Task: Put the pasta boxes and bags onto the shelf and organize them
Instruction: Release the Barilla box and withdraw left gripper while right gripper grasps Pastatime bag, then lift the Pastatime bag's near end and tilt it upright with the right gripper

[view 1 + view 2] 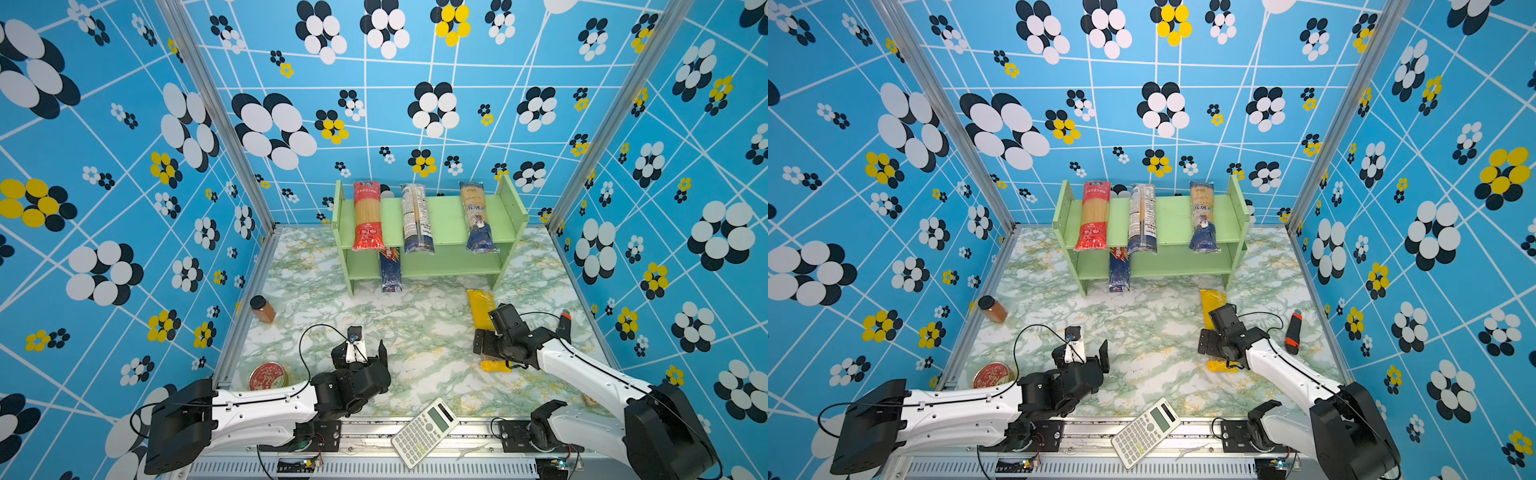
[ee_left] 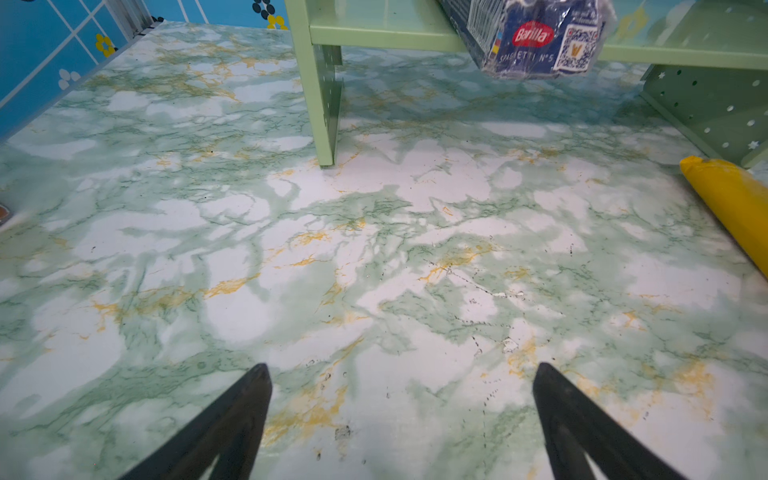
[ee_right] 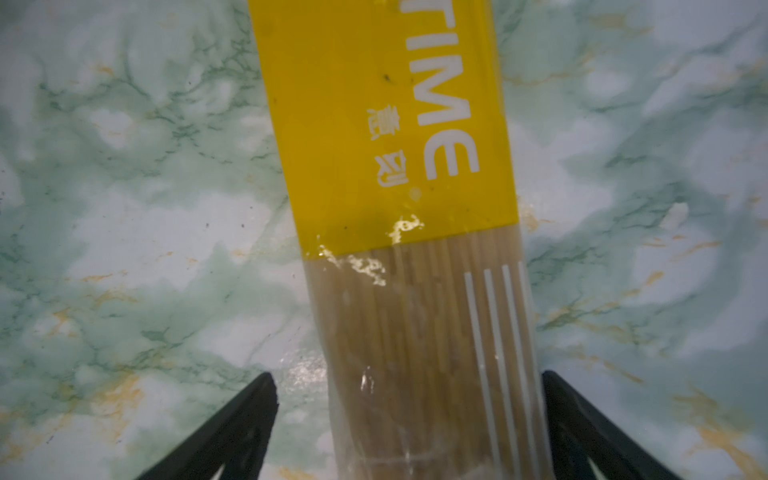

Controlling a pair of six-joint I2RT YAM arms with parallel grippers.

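On the green-veined marble tabletop (image 1: pixel 415 324), the light-green wooden shelf (image 1: pixel 446 216) held four spaghetti packs (image 1: pixel 367 216). The last, a yellow plastic bag (image 3: pixel 386 124), lay ungrasped between the wide-spread fingers (image 3: pixel 232 424) of my right gripper (image 3: pixel 407 376). My left gripper (image 2: pixel 401 368) gaped empty.

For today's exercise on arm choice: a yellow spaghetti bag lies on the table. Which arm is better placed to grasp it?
Right. The right gripper, open, straddles the yellow spaghetti bag; the left gripper hangs open over bare table, apart from it.
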